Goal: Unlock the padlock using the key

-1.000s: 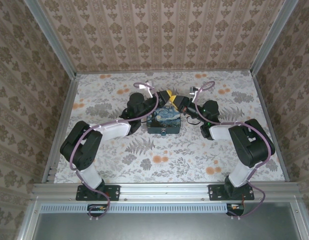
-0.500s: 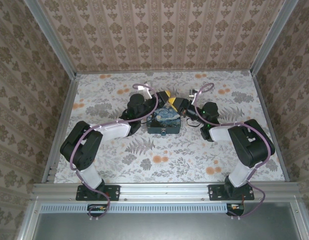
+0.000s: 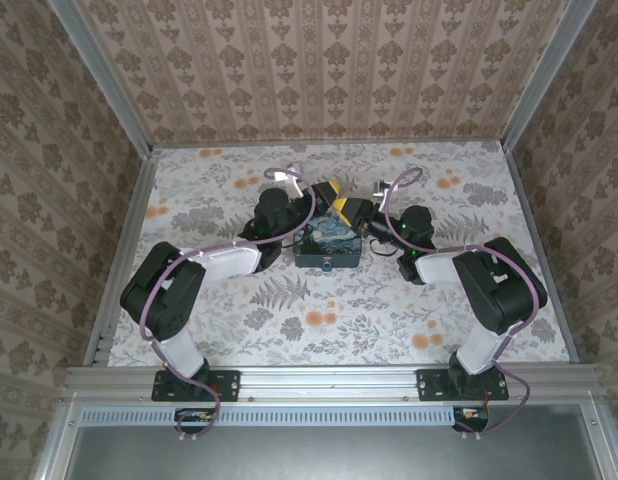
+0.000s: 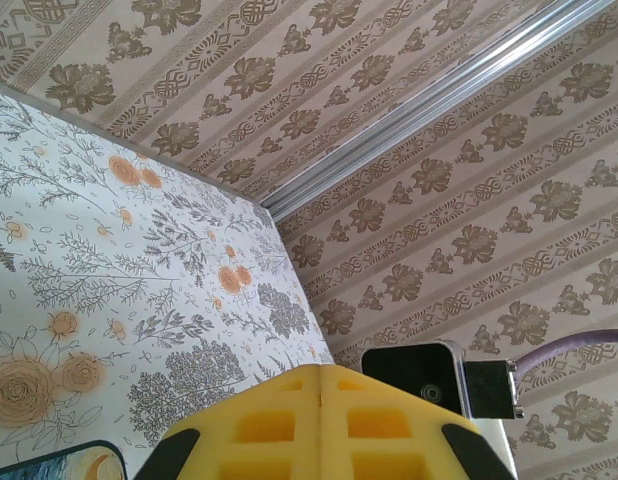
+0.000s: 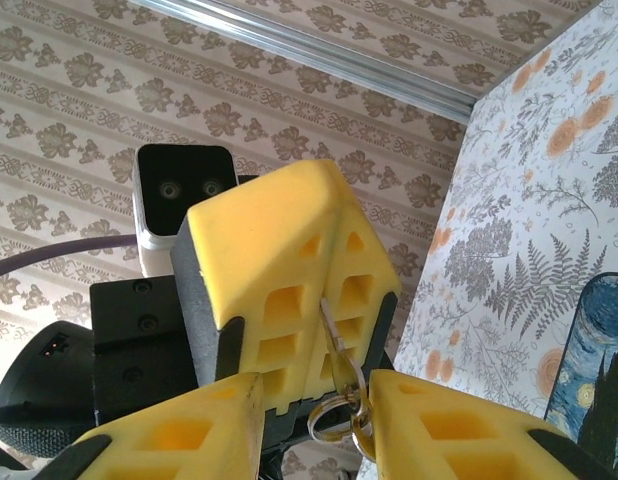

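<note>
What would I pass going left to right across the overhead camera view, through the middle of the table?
Left arm's dark elbow → painted box → right arm's dark elbow.

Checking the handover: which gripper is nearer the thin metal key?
Left gripper: shut, pinching the key; the right gripper stands open, a finger either side of the key's hanging end.

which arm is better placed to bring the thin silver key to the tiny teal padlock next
Left. The left gripper is shut on the thin silver key, its ring dangling below. The right gripper has its yellow foam fingers apart around that ring, gripping nothing.
</note>
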Controlling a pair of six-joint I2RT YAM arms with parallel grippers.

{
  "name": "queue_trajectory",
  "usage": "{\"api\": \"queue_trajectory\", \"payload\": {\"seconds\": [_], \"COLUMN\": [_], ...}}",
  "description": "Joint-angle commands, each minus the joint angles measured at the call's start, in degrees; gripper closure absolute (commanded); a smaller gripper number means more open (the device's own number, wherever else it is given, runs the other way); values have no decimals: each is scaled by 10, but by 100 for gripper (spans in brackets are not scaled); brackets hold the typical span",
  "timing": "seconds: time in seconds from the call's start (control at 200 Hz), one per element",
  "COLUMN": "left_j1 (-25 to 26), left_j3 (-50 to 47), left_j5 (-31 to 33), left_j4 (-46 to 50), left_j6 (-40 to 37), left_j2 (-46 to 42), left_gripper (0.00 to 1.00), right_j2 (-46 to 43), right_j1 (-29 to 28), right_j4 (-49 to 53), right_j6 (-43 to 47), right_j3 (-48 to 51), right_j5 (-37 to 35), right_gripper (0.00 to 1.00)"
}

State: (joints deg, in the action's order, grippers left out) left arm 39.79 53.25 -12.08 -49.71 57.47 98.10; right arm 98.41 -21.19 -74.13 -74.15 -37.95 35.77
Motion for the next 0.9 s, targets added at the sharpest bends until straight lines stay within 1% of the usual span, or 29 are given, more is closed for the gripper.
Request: {"api": "queue_trajectory", "payload": {"seconds": [0.0,0.13,0.195,0.33,0.485,0.59,0.705,0.895], "left_j1": [2,3,3,3,2,1,1,-1], "left_j3": [-6,-10,-12,-16,-18,-20,-22,-33], "left_j5": [6,7,8,12,12,13,12,17], "left_j4": [-19,-21,-22,-22,-22,-23,-25,-26], "left_j6": [7,8,8,7,6,7,9,8], "left_j2": [-11,-13,-15,-20,-22,-22,-24,-33], "left_gripper": [100,100,100,100,100,100,100,100], "right_j2": [5,7,9,11,10,8,5,0], "right_j1": [-3,-2,0,2,2,2,2,7], "right_j4": [-24,-24,-23,-23,-25,-25,-24,-24], "right_j6": [3,2,1,0,0,2,4,2], "right_j3": [-7,-7,-5,-3,2,8,11,13], "right_j5": [-8,-16,-22,-25,-25,-24,-23,-30], "right_gripper": [65,66,69,76,87,92,100,100]}}
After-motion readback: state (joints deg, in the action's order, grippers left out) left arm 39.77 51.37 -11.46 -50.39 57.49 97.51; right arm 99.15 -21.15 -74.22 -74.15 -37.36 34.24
